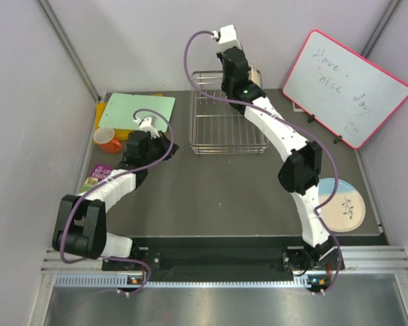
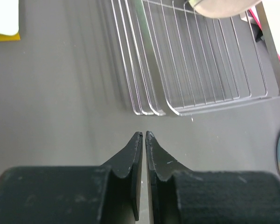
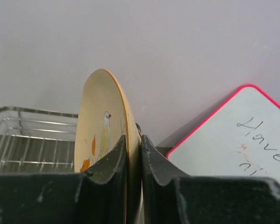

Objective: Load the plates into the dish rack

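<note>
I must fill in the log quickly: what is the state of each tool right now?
Left tool: closed, holding nothing.
Right tool: closed on the edge of a cream plate with a painted bird.

**Materials / finish**

Rack: bare metal wire, bright and shiny.
Held plate: cream ceramic, smooth, soft sheen, painted motif.
Second plate: same smooth glaze, part pale blue.
Table: dark grey, matt, smooth.
Left gripper and right gripper: black plastic fingers, matt, fine pale scuffs.
Whiteboard: glossy white face, pink rim, plastic by the look.
Green board: matt.
Arms: white shells, smooth plastic.
</note>
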